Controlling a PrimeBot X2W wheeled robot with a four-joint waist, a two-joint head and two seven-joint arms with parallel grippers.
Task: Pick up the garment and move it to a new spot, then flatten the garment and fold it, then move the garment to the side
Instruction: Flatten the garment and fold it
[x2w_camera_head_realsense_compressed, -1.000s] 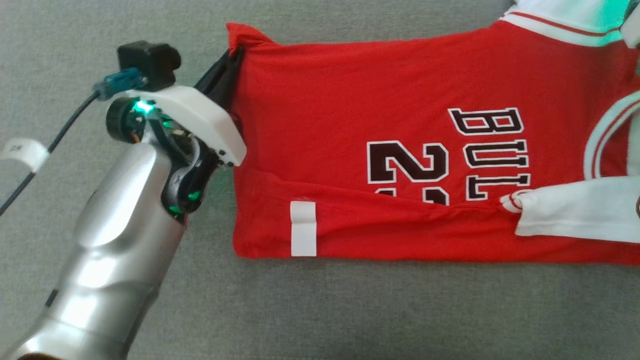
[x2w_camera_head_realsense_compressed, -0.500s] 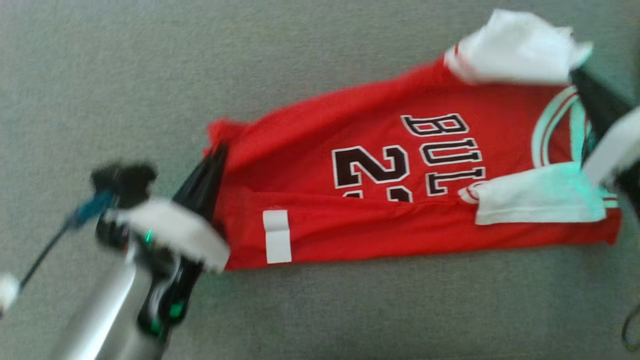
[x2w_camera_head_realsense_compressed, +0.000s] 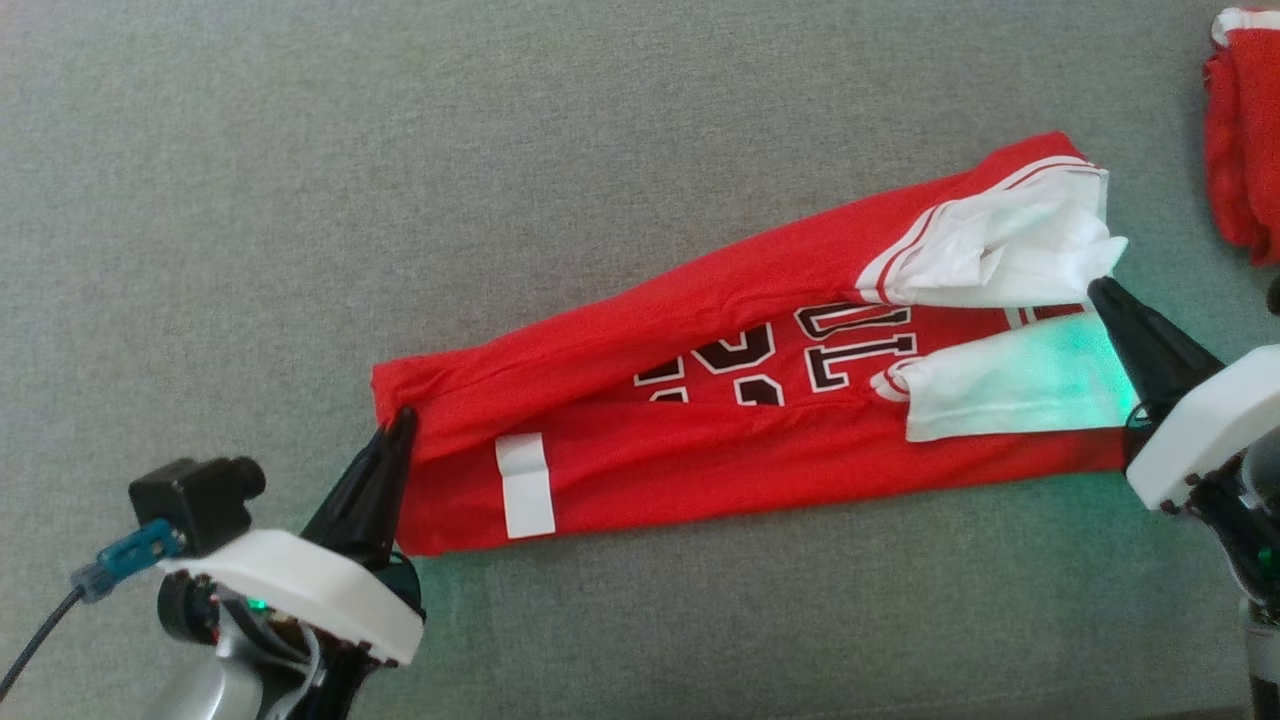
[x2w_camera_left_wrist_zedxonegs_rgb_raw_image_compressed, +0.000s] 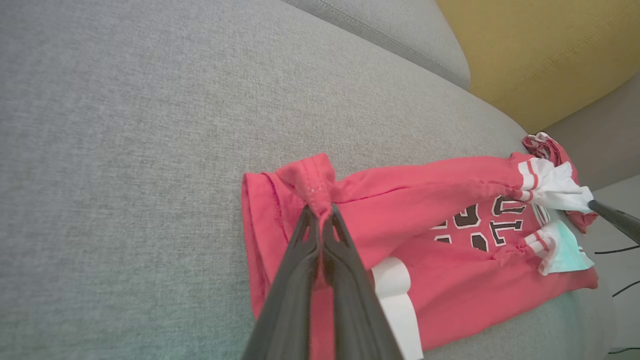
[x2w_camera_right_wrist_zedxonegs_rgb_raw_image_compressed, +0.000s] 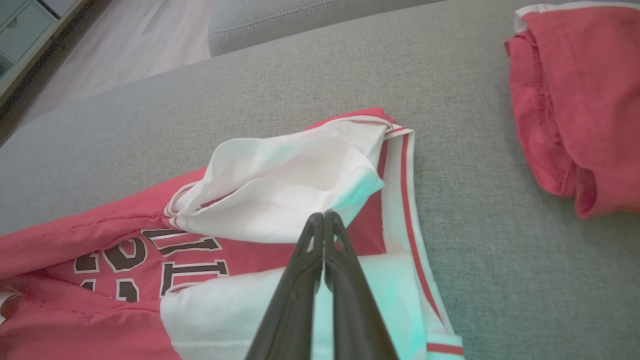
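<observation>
Garment (x2w_camera_head_realsense_compressed: 700, 440): red jersey with dark lettering (x2w_camera_head_realsense_compressed: 860, 345), lying on the grey sofa cushion (x2w_camera_head_realsense_compressed: 300, 200), long sides folded in so it forms a narrow strip running diagonally in the head view. Partly flat, with creases along the top fold.

Left end effector (x2w_camera_head_realsense_compressed: 402, 420) is at the garment's hem end, fingers together and clamped on a bunched hem corner (x2w_camera_left_wrist_zedxonegs_rgb_raw_image_compressed: 312, 182). White label (x2w_camera_head_realsense_compressed: 525, 485) sits on the garment just beside that grip.

Right end effector (x2w_camera_head_realsense_compressed: 1100, 290) is at the garment's collar end, fingers closed on the edge of the upper white sleeve (x2w_camera_head_realsense_compressed: 1010, 255). The fabric there is drawn to a point at the tips. 2nd white sleeve (x2w_camera_head_realsense_compressed: 1010, 390) lies flat on the garment just below it.

2nd red garment (x2w_camera_head_realsense_compressed: 1240, 140) lies crumpled on the cushion past the collar end, apart from the jersey.
</observation>
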